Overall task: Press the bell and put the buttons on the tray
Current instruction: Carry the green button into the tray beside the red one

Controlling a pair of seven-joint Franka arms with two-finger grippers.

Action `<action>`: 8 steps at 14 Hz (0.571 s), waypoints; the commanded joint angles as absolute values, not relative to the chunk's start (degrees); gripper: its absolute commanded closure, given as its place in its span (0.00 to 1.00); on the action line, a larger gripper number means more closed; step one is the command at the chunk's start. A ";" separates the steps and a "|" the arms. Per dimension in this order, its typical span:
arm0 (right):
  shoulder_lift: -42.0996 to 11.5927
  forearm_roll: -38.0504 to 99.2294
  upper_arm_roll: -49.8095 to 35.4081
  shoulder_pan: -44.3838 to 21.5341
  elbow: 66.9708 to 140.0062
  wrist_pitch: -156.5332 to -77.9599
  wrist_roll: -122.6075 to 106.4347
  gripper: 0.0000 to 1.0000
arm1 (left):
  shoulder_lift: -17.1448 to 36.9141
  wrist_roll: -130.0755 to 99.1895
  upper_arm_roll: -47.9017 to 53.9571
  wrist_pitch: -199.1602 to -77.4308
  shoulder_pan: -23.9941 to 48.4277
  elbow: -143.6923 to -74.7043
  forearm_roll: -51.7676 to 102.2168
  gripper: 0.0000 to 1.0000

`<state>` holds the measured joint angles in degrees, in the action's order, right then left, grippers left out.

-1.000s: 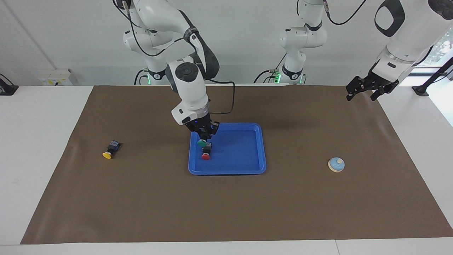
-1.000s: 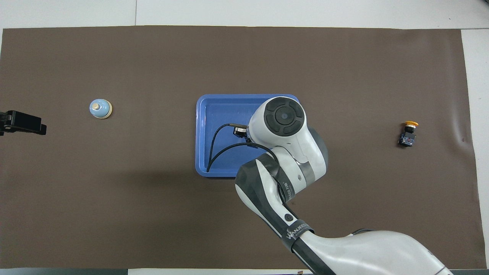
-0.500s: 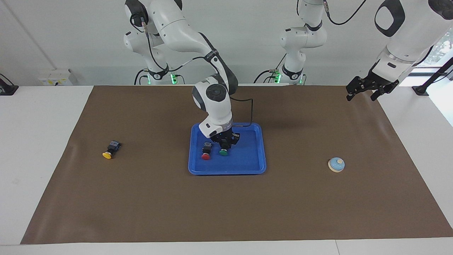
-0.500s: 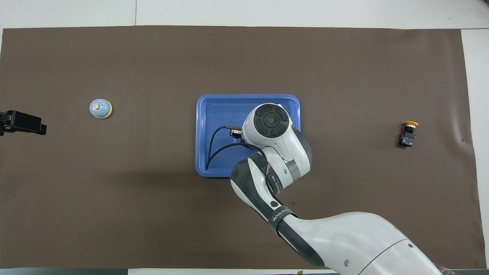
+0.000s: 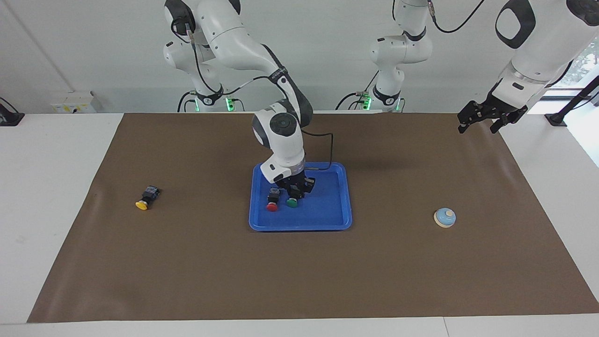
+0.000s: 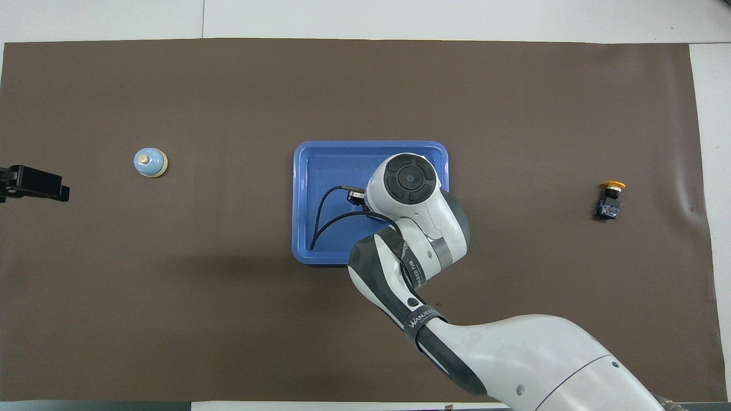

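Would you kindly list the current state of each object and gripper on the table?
Red button: lying in the tray, not held.
Green button: in the tray beside the red one, under the right gripper.
Yellow button: lying on the mat toward the right arm's end, outside the tray.
Bell: upright on the mat, untouched.
Tray: holds two buttons.
Right gripper: low over the green button.
Left gripper: open, waiting, holds nothing.

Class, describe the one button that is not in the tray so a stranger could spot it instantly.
Start at the brown mat and find the blue tray at its middle. Move toward the right arm's end, where the yellow button lies alone on its side. Its cap is yellow; those in the tray are red and green.
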<state>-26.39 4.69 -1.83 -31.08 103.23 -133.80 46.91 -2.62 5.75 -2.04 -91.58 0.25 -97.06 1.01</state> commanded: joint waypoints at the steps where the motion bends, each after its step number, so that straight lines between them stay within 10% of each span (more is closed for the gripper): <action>1: -23.04 5.18 -1.59 -29.89 102.40 -129.58 48.52 0.00 | -2.99 6.42 -2.20 -90.70 0.26 -96.77 0.79 0.00; 8: -14.07 3.18 -1.15 -15.76 100.81 -113.92 43.26 0.00 | -2.99 6.42 -2.20 -90.70 0.26 -96.77 0.79 0.00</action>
<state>-15.19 4.37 -0.84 -19.13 100.09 -116.22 45.49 -2.62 5.75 -2.04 -91.58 0.25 -97.06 1.01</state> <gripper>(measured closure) 0.000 0.000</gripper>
